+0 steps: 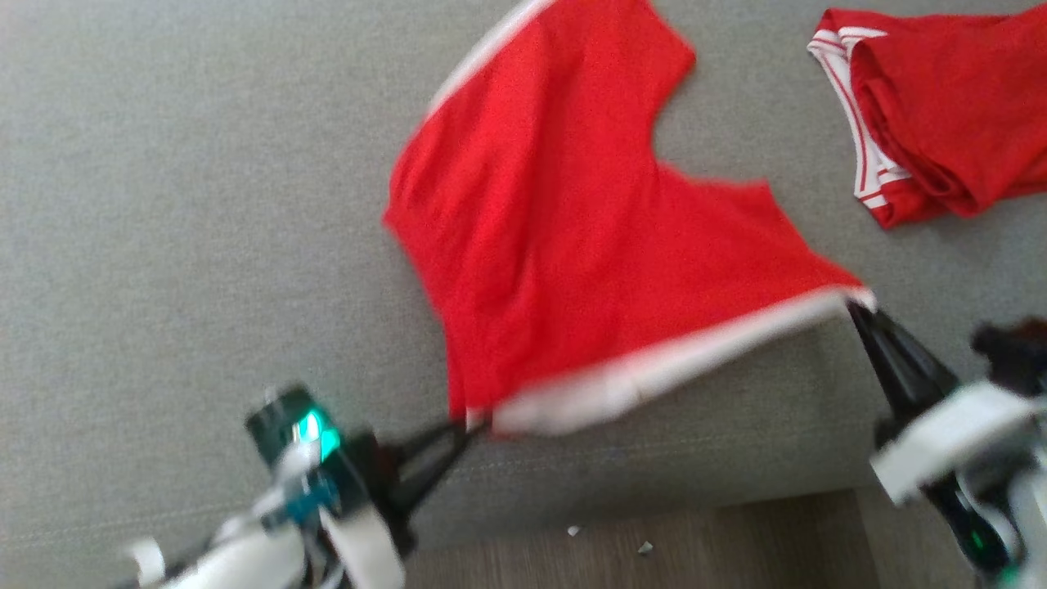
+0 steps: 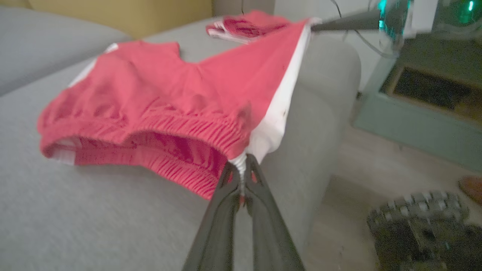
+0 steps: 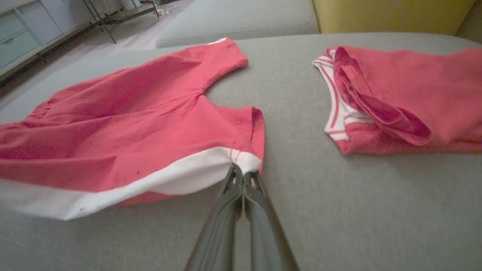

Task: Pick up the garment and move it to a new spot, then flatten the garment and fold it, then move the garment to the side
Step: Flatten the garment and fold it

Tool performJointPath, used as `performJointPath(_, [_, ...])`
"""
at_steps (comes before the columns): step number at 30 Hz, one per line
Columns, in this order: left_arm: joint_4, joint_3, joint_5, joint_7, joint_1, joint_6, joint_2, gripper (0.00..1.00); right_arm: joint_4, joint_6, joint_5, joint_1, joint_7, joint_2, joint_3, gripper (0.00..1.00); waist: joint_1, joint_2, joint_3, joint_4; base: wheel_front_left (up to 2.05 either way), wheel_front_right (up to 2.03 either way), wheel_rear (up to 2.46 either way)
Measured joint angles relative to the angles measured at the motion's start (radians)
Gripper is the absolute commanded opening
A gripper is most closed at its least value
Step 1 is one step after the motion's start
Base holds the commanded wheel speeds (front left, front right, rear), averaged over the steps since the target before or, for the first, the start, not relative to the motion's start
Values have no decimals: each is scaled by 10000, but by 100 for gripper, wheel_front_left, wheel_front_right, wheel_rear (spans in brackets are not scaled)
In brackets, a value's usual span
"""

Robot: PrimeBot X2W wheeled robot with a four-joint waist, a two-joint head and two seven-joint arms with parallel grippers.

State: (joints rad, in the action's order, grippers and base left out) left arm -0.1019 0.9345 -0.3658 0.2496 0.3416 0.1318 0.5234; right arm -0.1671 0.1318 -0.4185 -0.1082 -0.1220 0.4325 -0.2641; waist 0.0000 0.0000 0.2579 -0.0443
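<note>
A pair of red shorts (image 1: pixel 572 245) lies spread on a grey sofa (image 1: pixel 164 204) near its front edge, with the left end effector (image 1: pixel 474 423) pinching the white stripe's waistband corner, the right end effector (image 1: pixel 859 307) pinching its hem corner, and a second red garment (image 1: pixel 941 106) lying apart.

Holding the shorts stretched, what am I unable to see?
- Head view: motion blur; shorts upper leg cut by top edge, second red garment by right edge.
- Right wrist view: shorts' waistband end cut off at left edge.
- Wrist views: grip depth inside left tool and right tool hidden by fingers.
</note>
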Motion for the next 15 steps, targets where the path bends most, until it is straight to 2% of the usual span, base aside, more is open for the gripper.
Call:
performJointPath(3, [-82, 591, 364, 0, -337, 0, 370, 0, 1185, 0, 0, 1356, -652, -334, 1066, 0, 0, 0, -109, 50, 0, 0, 0])
performJointPath(5, [-105, 1001, -98, -17, -391, 0, 468, 0, 2071, 0, -94, 2179, -978, -775, 1954, 0, 0, 0, -109, 146, 0, 0, 0])
performJointPath(9, [67, 1323, -744, -104, -500, 0, 554, 0, 3691, 0, -71, 3401, -1400, -1289, 2892, 0, 0, 0, -42, 306, 0, 0, 0])
performJointPath(11, [228, 1101, -1131, -100, -489, 0, 510, 0, 4195, 0, -38, 3386, -1394, -1507, 3170, 0, 0, 0, -2, 382, 0, 0, 0])
performJointPath(14, [364, 786, -1567, -86, -476, 0, 380, 0, 4297, 0, 157, 3035, -1417, -1513, 3254, 0, 0, 0, 29, 486, 0, 0, 0])
performJointPath(15, [456, 623, -1981, -19, -371, 0, 226, 0, 4136, 0, 165, 2358, -1569, -1567, 3243, 0, 0, 0, 56, 601, 0, 0, 0])
